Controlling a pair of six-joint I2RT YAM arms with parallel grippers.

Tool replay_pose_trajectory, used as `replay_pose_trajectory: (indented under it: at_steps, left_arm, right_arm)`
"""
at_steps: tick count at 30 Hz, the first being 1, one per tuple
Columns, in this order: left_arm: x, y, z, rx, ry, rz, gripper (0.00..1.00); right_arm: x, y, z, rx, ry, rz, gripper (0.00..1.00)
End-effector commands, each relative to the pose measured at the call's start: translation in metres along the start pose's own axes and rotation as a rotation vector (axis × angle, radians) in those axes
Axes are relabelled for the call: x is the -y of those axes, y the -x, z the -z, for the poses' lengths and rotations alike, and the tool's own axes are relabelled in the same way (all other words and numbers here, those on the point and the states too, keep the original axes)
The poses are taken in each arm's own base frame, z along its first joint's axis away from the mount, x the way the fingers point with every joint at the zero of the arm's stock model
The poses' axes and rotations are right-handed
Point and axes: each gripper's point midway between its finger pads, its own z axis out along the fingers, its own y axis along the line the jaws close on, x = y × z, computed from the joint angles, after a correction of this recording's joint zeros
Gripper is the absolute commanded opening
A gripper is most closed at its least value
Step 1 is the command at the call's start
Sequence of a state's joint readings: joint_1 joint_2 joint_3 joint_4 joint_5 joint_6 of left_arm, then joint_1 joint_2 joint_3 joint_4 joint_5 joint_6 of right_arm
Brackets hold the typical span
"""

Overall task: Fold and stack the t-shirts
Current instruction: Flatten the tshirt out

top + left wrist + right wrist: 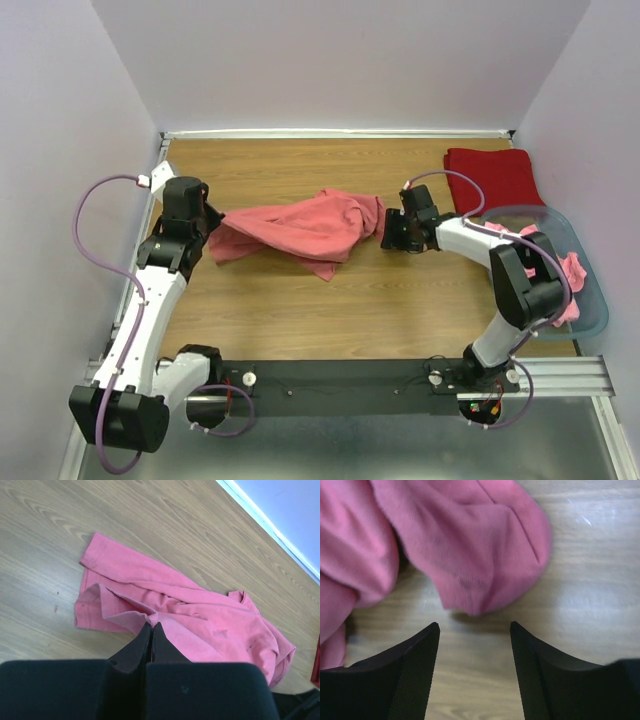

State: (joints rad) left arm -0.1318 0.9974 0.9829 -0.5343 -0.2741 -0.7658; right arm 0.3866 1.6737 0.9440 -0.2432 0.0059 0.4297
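A crumpled salmon-pink t-shirt (300, 228) lies across the middle of the wooden table. My left gripper (208, 232) is at its left end, shut on a pinch of the shirt's hem (152, 617); the rest of that t-shirt (200, 615) spreads away from the fingers. My right gripper (384, 232) sits at the shirt's right end, open, with a rounded fold of the pink t-shirt (480, 555) just ahead of its fingertips (432, 632) and bare wood between them. A deep red t-shirt (492, 178) lies folded at the back right. More pink t-shirts (568, 270) fill the basket.
The oval grey-blue basket (590, 312) stands at the table's right edge, beside the right arm's elbow. Purple walls close in the table at the back and sides, with a white strip (270, 527) along the far edge.
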Motion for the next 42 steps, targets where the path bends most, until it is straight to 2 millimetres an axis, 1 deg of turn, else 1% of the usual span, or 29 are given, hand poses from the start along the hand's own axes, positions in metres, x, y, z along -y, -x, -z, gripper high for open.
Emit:
replay_pose_trajectory:
  at_steps: [1, 4, 7, 8, 9, 11, 12, 15, 16, 18, 19, 21, 22, 23, 25, 26, 28, 29, 30, 32, 34, 35, 36, 37, 38, 39, 40, 41, 42]
  left_arm:
    - [-0.001, 0.018, 0.019, 0.043, 0.007, -0.006, 0.00]
    - [0.003, 0.028, 0.028, 0.062, -0.007, -0.006, 0.00]
    - [0.007, 0.040, 0.038, 0.085, -0.010, -0.011, 0.00]
    - [0.008, 0.049, 0.045, 0.107, -0.013, -0.013, 0.00]
    - [0.008, 0.053, 0.048, 0.120, -0.009, -0.015, 0.00]
    - [0.007, 0.063, 0.056, 0.149, 0.001, -0.016, 0.00]
    - [0.008, 0.071, 0.063, 0.164, 0.002, -0.020, 0.00]
    - [0.006, 0.091, 0.085, 0.221, 0.015, -0.010, 0.00]
    - [0.003, 0.098, 0.091, 0.243, 0.030, -0.006, 0.00]
    - [0.000, 0.110, 0.111, 0.283, 0.036, 0.009, 0.00]
    - [-0.002, 0.114, 0.118, 0.299, 0.042, 0.020, 0.00]
    - [-0.009, 0.123, 0.136, 0.348, 0.051, 0.047, 0.00]
    - [-0.011, 0.124, 0.141, 0.361, 0.047, 0.055, 0.00]
    - [-0.012, 0.122, 0.146, 0.362, 0.029, 0.058, 0.00]
    - [-0.013, 0.115, 0.144, 0.338, 0.020, 0.052, 0.00]
    - [-0.013, 0.108, 0.141, 0.316, 0.013, 0.050, 0.00]
    - [-0.014, 0.093, 0.130, 0.273, 0.010, 0.036, 0.00]
    - [-0.011, 0.086, 0.126, 0.243, -0.011, 0.027, 0.00]
    - [-0.013, 0.076, 0.116, 0.214, -0.007, 0.021, 0.00]
    - [-0.011, 0.060, 0.101, 0.165, -0.019, 0.023, 0.00]
    - [-0.014, 0.049, 0.091, 0.142, -0.013, 0.029, 0.00]
    - [-0.016, 0.044, 0.084, 0.138, -0.006, 0.033, 0.00]
    - [-0.019, 0.040, 0.079, 0.134, 0.005, 0.031, 0.00]
    - [-0.021, 0.038, 0.075, 0.133, 0.012, 0.039, 0.00]
    - [-0.023, 0.036, 0.072, 0.135, 0.022, 0.037, 0.00]
    - [-0.028, 0.030, 0.066, 0.126, 0.038, 0.035, 0.00]
    - [-0.029, 0.031, 0.063, 0.136, 0.043, 0.035, 0.00]
    - [-0.031, 0.027, 0.058, 0.129, 0.054, 0.028, 0.00]
    - [-0.032, 0.026, 0.055, 0.125, 0.060, 0.023, 0.00]
  right_arm:
    - [-0.008, 0.011, -0.023, 0.046, 0.039, -0.021, 0.68]
    - [-0.009, 0.011, -0.036, 0.042, 0.034, -0.030, 0.68]
    - [-0.007, 0.021, -0.046, 0.064, 0.013, -0.028, 0.57]
    - [-0.008, 0.029, -0.045, 0.084, 0.010, -0.010, 0.32]
    - [-0.009, 0.033, -0.044, 0.095, 0.008, 0.000, 0.17]
    - [-0.006, 0.053, -0.026, 0.160, -0.020, 0.034, 0.01]
    - [-0.007, 0.065, -0.015, 0.197, -0.034, 0.049, 0.01]
    - [0.007, 0.110, 0.041, 0.331, -0.145, 0.124, 0.01]
    - [0.005, 0.138, 0.065, 0.396, -0.168, 0.171, 0.01]
    - [0.017, 0.164, 0.107, 0.453, -0.270, 0.208, 0.01]
    - [0.013, 0.188, 0.131, 0.514, -0.286, 0.223, 0.01]
    - [0.016, 0.208, 0.158, 0.551, -0.349, 0.281, 0.01]
    - [0.016, 0.216, 0.160, 0.552, -0.366, 0.314, 0.01]
    - [0.005, 0.235, 0.174, 0.591, -0.345, 0.331, 0.02]
    - [-0.008, 0.246, 0.147, 0.554, -0.305, 0.367, 0.06]
    - [-0.022, 0.261, 0.149, 0.570, -0.268, 0.364, 0.09]
    - [-0.040, 0.271, 0.120, 0.530, -0.202, 0.346, 0.29]
    - [-0.040, 0.259, 0.075, 0.434, -0.193, 0.308, 0.40]
    - [-0.057, 0.275, 0.078, 0.463, -0.132, 0.279, 0.58]
    - [-0.074, 0.261, 0.048, 0.379, -0.037, 0.232, 0.68]
    - [-0.081, 0.244, 0.040, 0.326, 0.016, 0.205, 0.69]
    - [-0.085, 0.226, 0.039, 0.281, 0.055, 0.194, 0.69]
    - [-0.090, 0.230, 0.051, 0.300, 0.075, 0.186, 0.69]
    - [-0.082, 0.206, 0.041, 0.238, 0.068, 0.179, 0.69]
    - [-0.081, 0.197, 0.042, 0.218, 0.076, 0.164, 0.69]
    - [-0.085, 0.189, 0.057, 0.213, 0.110, 0.161, 0.69]
    - [-0.075, 0.164, 0.049, 0.158, 0.095, 0.146, 0.69]
    - [-0.077, 0.155, 0.064, 0.155, 0.125, 0.148, 0.68]
    - [-0.069, 0.130, 0.058, 0.099, 0.119, 0.147, 0.67]
